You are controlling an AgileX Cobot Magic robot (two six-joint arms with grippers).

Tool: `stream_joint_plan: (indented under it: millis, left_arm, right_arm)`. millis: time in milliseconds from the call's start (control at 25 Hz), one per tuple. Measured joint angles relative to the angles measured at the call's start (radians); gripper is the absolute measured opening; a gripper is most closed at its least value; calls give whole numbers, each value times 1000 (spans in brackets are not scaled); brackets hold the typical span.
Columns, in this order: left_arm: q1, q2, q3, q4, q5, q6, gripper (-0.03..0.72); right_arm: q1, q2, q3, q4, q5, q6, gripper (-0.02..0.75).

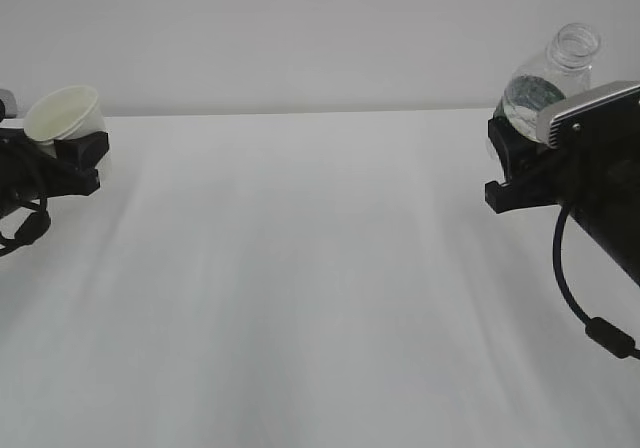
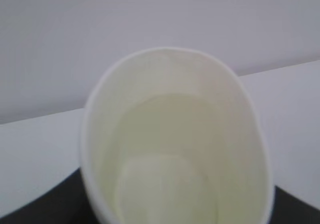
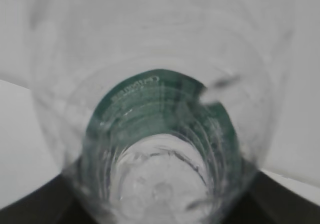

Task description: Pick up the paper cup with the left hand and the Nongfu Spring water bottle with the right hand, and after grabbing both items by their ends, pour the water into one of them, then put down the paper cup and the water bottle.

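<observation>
Left arm: at the far left of the exterior view we see the left hand, a black robot arm with looping cables, raised above the white table.
Left pincer: we see its jaws clamped around the lower body of the cup, holding it.
Cup: we see the paper cup, a small white tapered paper cup with a rolled rim, lifted off the table and tilted, its mouth turned up and toward the camera.
Cup from the wrist: we look into the paper cup, whose inside is pale cream-yellow; we cannot tell whether it holds any liquid.
Right arm: at the far right we see the right hand, a black arm with a grey metallic plate and one dangling cable.
Right pincer: we see it gripping the bottle's lower part.
Bottle: we see the Nongfu Spring water bottle, a small clear plastic bottle without a cap and with a dark green label band, held in the air and leaning right, well apart from the cup.
Bottle from the wrist: we see the green band and ribbed walls of the bottle; we cannot make out the water.
</observation>
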Motion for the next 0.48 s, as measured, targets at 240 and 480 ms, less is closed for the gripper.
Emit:
stream_joint_plan:
  millis: [240,480]
  left_arm:
    - [0,49,0,-19,-11,1,412]
    - [0,80,0,-72,-29,23,412]
  right_arm:
    - [0,0,0,0,7,2,447]
    - [0,0,0,0,9,2,447]
